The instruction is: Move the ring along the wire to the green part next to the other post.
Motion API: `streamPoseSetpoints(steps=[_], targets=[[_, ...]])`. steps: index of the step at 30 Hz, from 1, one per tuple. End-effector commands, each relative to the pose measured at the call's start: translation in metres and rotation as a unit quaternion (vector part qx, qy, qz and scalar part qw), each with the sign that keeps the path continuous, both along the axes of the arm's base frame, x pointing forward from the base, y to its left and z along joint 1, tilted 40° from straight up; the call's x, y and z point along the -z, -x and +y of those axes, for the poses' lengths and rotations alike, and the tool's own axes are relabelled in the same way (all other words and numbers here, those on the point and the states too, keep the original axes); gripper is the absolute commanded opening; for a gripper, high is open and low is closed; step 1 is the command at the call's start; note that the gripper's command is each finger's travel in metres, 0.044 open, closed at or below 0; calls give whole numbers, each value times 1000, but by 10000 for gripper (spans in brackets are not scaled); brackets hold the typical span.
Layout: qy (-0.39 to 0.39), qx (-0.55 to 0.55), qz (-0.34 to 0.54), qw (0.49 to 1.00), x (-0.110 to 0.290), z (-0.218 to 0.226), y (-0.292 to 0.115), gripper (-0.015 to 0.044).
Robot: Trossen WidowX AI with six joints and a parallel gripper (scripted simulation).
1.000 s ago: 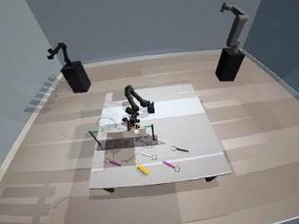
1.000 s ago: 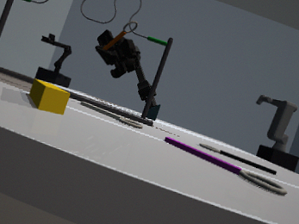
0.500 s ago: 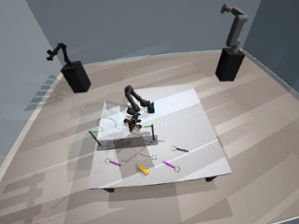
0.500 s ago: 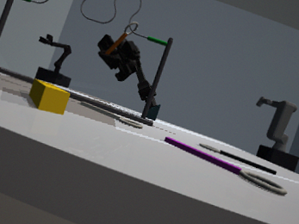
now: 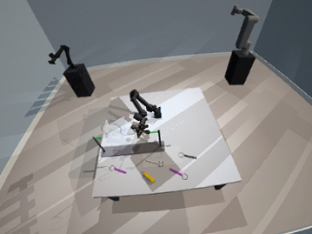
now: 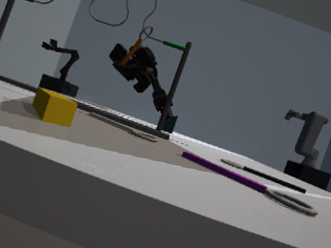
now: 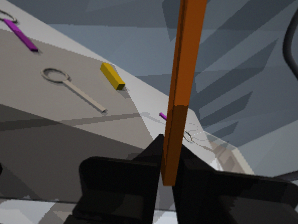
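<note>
Your gripper (image 7: pixel 170 172) is pinching the orange handle (image 7: pixel 182 90) at its lower end. You are holding the ring (image 6: pixel 146 32) up on the wire (image 6: pixel 106 22), close to the green part (image 6: pixel 174 45) by the near post (image 6: pixel 175 87).

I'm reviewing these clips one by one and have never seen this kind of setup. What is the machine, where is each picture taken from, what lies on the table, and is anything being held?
The machine is a small black robot arm on a white table. One picture looks down from above, one looks up from the table's edge, and one sits on the arm's wrist. Its end effector is shut on the orange handle of a ring, which sits on a curly wire strung between two posts, close to the green part by the right-hand post. On the table lie a yellow block and several spare rings with purple, black and pale handles.
</note>
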State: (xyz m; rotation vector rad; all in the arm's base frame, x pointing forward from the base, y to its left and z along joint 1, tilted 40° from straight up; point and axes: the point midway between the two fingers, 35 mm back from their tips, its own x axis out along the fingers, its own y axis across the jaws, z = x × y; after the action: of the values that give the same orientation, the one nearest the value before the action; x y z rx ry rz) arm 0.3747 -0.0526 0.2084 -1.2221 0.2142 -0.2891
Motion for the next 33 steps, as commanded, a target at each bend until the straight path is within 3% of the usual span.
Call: streamPoseSetpoints(steps=[1, 33], targets=[[-22, 1, 10, 1000, 12, 3, 1, -150], [-182, -2, 25, 983, 59, 34, 3, -150]])
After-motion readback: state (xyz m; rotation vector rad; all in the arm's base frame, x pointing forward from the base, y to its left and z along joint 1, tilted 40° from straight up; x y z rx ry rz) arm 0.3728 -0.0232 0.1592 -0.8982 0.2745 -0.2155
